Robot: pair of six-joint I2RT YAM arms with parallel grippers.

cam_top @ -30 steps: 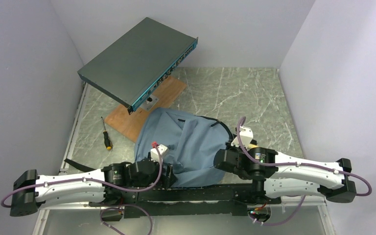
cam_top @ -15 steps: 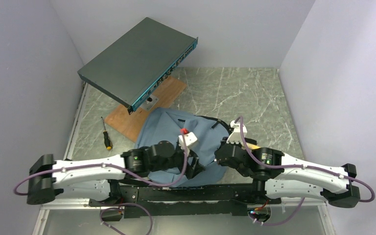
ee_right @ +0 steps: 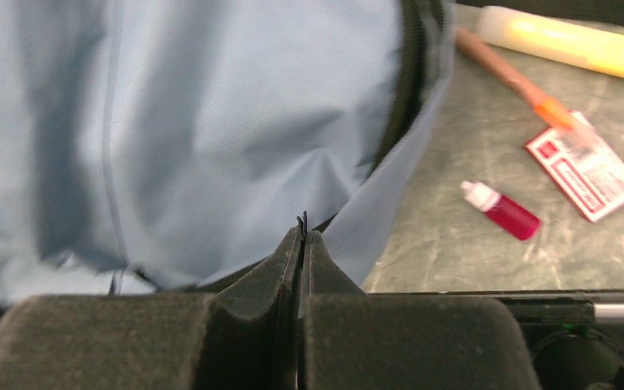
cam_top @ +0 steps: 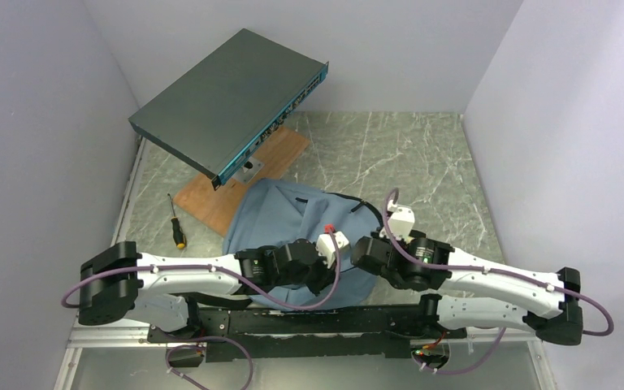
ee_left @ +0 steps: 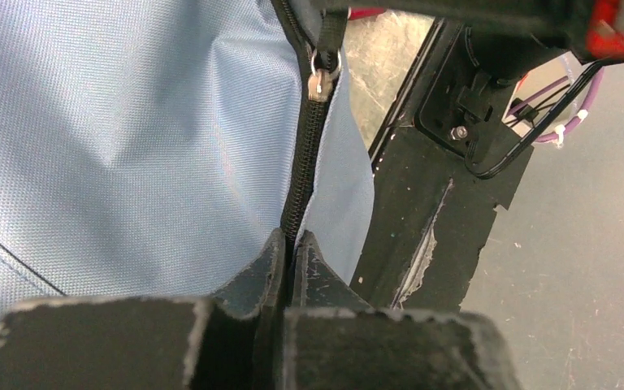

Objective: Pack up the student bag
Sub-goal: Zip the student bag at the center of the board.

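The student bag (cam_top: 292, 215), soft blue-grey fabric with a black zipper, lies near the front of the table. My left gripper (ee_left: 292, 240) is shut on the bag's black zipper line (ee_left: 302, 162) at its near edge. Further along that line sits the metal zipper slider (ee_left: 322, 80), and its black pull tab runs up into my right gripper. In the right wrist view, the right gripper (ee_right: 301, 229) is shut on that thin black tab, with bag fabric (ee_right: 236, 122) behind it. From above, both grippers meet at the bag's near right corner (cam_top: 349, 264).
A dark grey metal box (cam_top: 227, 101) stands tilted over a wooden board (cam_top: 240, 175) at the back left. A screwdriver (cam_top: 177, 223) lies left of the bag. Right of the bag lie a yellow tube (ee_right: 569, 41), a pencil (ee_right: 512, 77), a red-and-white packet (ee_right: 585, 166) and a small red bottle (ee_right: 504, 211).
My left arm swung right along the bag's near edge and its jaws closed on the zipper line. The right gripper stayed shut and shifted slightly left.
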